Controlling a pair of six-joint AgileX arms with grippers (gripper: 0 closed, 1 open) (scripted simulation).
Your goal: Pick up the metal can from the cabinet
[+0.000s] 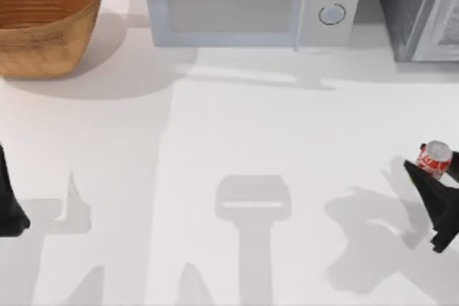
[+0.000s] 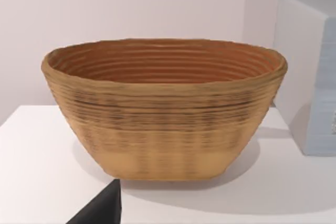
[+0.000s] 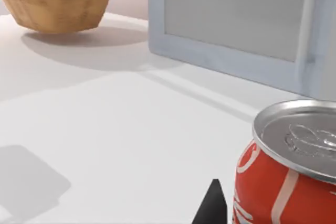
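One metal can (image 1: 435, 158) stands upright at the table's (image 1: 215, 177) far right edge, touching right gripper (image 1: 437, 198); whether the jaws grip it, can't tell. Prob light, thin-walled, slick: squeeze the red side mid-height, gently. Left gripper (image 1: 11, 206) parked left, jaws unclear.

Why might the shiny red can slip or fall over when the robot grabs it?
The metal can has smooth, glossy curved sides, so the right gripper beside it could slip. It stands upright on a round base, so a sideways nudge might tip it, and then it would probably roll across the table.
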